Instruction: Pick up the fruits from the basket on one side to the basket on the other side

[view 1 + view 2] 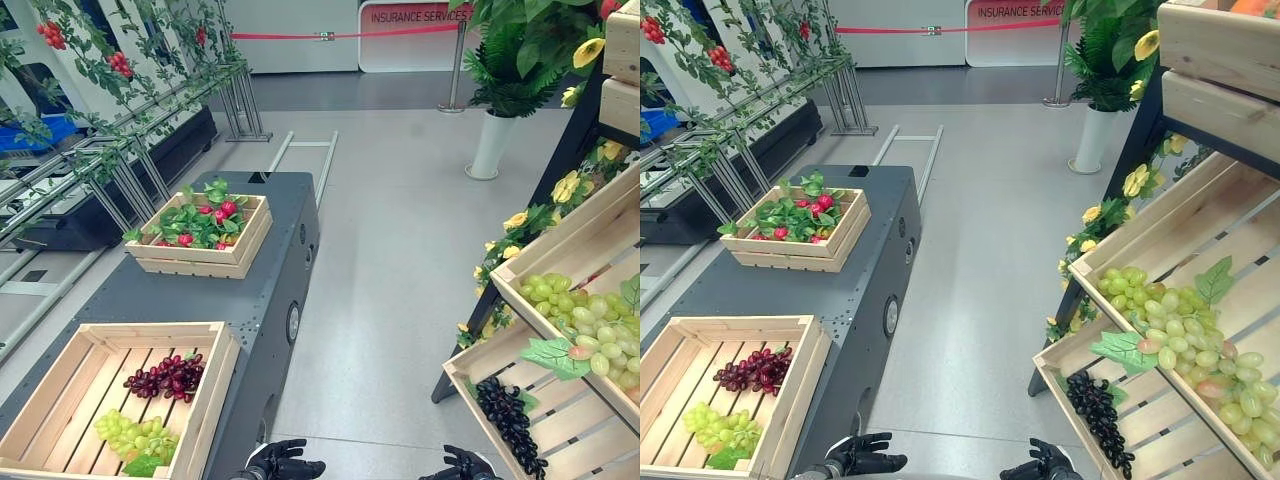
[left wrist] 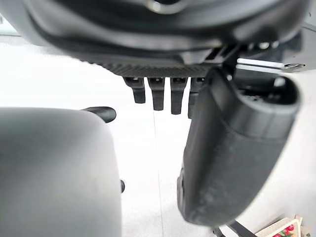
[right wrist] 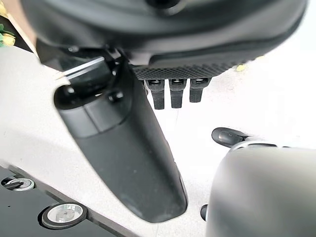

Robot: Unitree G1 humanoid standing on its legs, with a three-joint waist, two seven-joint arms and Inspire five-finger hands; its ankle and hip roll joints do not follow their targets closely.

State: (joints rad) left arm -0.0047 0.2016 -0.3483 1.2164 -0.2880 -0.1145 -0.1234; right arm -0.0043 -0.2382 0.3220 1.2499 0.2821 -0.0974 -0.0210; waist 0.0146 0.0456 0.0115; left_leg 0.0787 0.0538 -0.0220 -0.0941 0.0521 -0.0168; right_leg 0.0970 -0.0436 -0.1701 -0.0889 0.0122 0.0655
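On the grey table at my left stands a wooden crate (image 1: 218, 385) holding a purple grape bunch (image 1: 168, 377) and a green grape bunch (image 1: 135, 436). At my right, a slanted shelf crate (image 1: 560, 425) holds black grapes (image 1: 510, 420). The crate above it (image 1: 560, 225) is heaped with green grapes (image 1: 590, 325). My left hand (image 1: 280, 463) and right hand (image 1: 462, 467) hang low over the floor between the two sides, both open and holding nothing. The left wrist view shows straight fingers (image 2: 158, 94), and so does the right wrist view (image 3: 173, 91).
A second crate (image 1: 200, 258) with red fruits and leaves sits farther back on the table (image 1: 270, 290). Vine racks (image 1: 100, 150) line the left side. A potted plant (image 1: 492, 140) and a barrier rope (image 1: 330, 35) stand at the back. Grey floor (image 1: 390, 280) lies between table and shelf.
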